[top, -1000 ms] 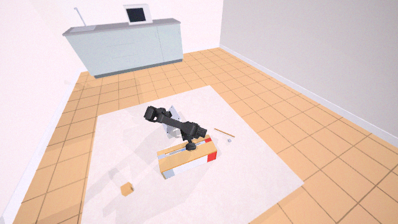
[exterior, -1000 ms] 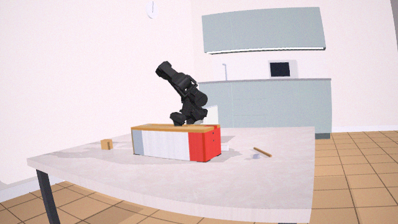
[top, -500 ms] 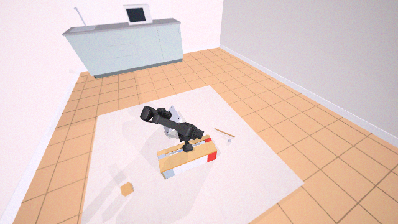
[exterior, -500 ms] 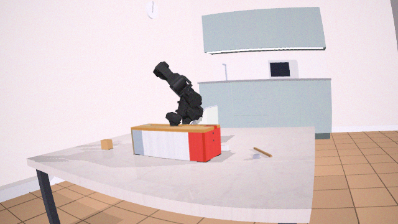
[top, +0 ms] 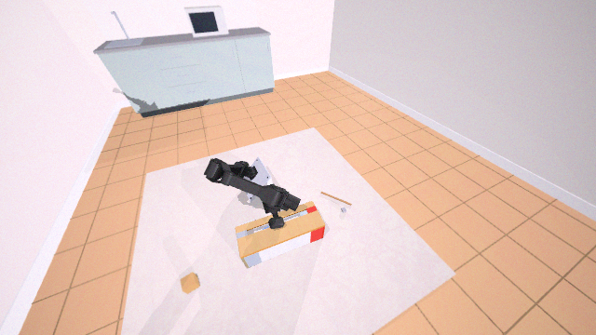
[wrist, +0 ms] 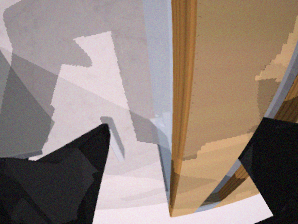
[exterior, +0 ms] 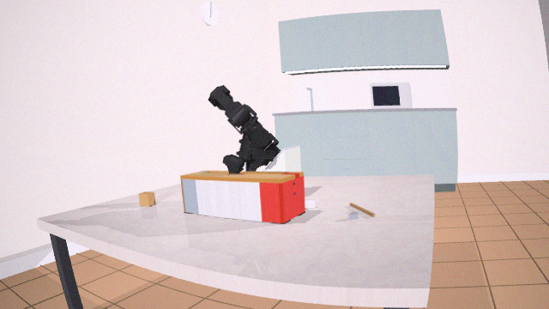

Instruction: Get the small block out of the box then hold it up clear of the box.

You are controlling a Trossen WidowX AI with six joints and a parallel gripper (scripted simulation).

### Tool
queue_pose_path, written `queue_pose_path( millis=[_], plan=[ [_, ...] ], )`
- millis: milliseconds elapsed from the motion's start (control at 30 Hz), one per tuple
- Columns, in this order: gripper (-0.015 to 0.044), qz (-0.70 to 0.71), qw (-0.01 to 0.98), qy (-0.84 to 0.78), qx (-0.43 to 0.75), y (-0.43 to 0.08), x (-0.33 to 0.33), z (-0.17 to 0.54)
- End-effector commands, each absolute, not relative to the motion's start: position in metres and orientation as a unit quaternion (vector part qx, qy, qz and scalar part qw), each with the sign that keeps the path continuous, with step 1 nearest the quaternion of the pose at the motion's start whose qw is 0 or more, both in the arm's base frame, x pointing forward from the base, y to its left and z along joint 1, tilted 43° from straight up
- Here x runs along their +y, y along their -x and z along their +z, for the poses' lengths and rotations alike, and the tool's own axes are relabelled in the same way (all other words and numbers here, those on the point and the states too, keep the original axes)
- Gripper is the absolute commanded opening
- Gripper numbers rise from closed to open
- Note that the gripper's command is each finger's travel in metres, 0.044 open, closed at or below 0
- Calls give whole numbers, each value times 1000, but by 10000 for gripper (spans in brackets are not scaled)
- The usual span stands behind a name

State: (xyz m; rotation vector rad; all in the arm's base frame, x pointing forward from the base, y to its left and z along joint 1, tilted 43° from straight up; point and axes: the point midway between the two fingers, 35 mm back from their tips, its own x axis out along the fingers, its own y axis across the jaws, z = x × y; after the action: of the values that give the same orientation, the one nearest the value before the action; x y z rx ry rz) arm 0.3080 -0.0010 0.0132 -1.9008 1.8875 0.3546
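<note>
1. At the lower left of the top view I see a tan block (top: pixel 190 282) lying on the surface (top: pixel 372 261). In the exterior view it sits at centre left (exterior: pixel 147 199), on the same surface (exterior: pixel 300 249). It is the only small block I can make out, and I cannot tell whether it is the one from the shelf.
2. That block lies well apart from the jaws, off to their lower left in the top view, with bare surface between.
3. Mid-frame stands the box (top: pixel 279 233), with a wooden top, a pale front and a red right end (exterior: pixel 240 197). Its inside is hidden from me in every view.
4. The arm (top: pixel 251 186) reaches down from the upper left onto the far edge of the box top, where a pale strip runs along it. In the exterior view the arm (exterior: pixel 246 129) bends down just behind the top.
5. The jaws stand wide apart and grip nothing. In the wrist view the dark fingers sit at the lower corners, and the wooden edge of the box (wrist: pixel 226 63) runs upright between them.
6. To the right of the box lie a thin stick (top: pixel 335 198) and, just beside it, a small grey piece (top: pixel 343 209).
</note>
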Motion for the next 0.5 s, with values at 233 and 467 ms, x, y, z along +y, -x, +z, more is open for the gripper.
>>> queue_pose_path(
  millis=[233,467],
  plan=[
    [400,128,212,686,684,-305,-16,23],
    [400,128,212,686,684,-304,-23,30]
  ],
)
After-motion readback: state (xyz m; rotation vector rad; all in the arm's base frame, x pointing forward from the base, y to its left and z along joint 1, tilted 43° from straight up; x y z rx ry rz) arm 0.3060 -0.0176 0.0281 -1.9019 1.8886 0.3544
